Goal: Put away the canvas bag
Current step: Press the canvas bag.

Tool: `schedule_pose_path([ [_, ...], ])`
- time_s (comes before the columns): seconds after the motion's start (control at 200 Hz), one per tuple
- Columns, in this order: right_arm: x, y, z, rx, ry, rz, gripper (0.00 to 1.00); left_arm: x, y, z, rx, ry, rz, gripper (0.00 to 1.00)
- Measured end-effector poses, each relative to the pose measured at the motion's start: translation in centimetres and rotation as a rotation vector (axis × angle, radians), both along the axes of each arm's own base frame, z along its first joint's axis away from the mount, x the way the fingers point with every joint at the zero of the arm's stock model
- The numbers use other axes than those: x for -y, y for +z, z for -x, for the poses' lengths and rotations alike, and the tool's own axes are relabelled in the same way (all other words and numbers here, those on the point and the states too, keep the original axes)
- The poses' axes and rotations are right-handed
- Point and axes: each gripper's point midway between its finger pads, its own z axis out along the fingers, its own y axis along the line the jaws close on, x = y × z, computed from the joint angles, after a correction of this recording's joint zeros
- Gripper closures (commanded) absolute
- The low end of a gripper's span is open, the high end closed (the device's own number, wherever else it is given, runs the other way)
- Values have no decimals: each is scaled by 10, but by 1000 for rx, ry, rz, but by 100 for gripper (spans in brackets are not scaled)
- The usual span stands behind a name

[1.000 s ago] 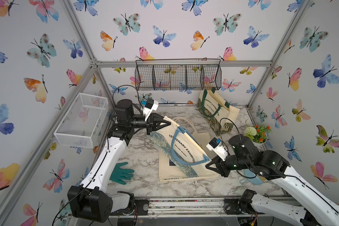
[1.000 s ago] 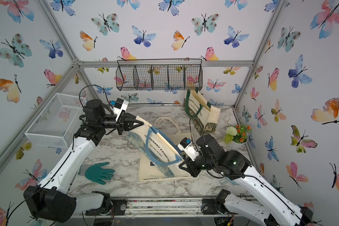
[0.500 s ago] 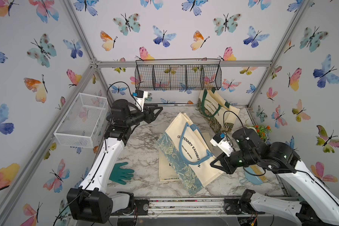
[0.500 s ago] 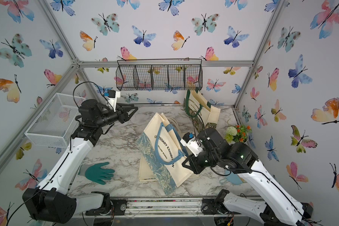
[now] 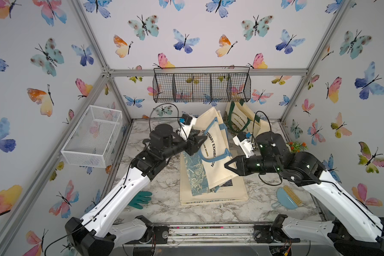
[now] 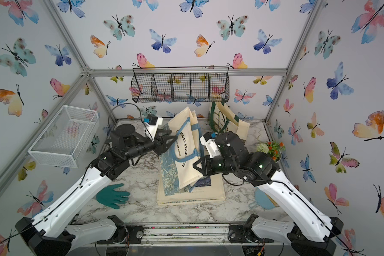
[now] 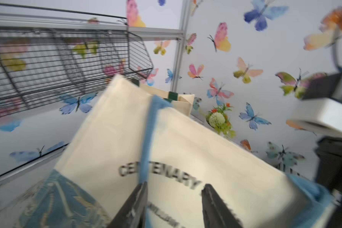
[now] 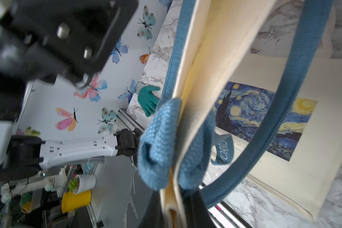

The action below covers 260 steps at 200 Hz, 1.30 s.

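Below the wire basket [image 5: 201, 87], right gripper [image 5: 227, 165] is pinching the canvas bag [image 5: 220, 171]. Left gripper [image 5: 202, 140] is hovering parted, seemingly empty.

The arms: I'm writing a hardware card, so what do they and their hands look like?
Both the left arm and right arm have white lower links with thin black cables running along them, plus black joints and forearms. Each carries a white wrist camera with a blue connector. The left hand and right hand are black, with tapered, pointed fingers.
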Motion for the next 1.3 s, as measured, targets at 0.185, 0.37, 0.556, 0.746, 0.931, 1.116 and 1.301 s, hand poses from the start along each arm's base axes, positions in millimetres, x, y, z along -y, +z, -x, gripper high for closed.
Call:
schedule_pose_path([
  [0.185,-24,13,-45,-92,-230,-84,98,-11,-9,16,108,52,-88,43],
  [0.37,-29,31,-55,-149,-328,-207,98,-22,-17,31,176,45,-127,37],
  [0.556,-32,33,-56,-192,-356,-248,98,-7,-30,47,222,-9,-173,36],
  [0.746,-36,41,-60,-186,-360,-289,98,-1,-32,53,244,-40,-185,38],
  [0.931,-39,43,-61,-189,-360,-302,98,-1,-31,58,254,-61,-182,36],
  [1.116,-40,45,-62,-195,-363,-310,98,-13,-41,37,231,69,-227,35],
  [1.301,-39,64,-63,-175,-367,-352,98,-30,-50,16,212,227,-278,76],
])
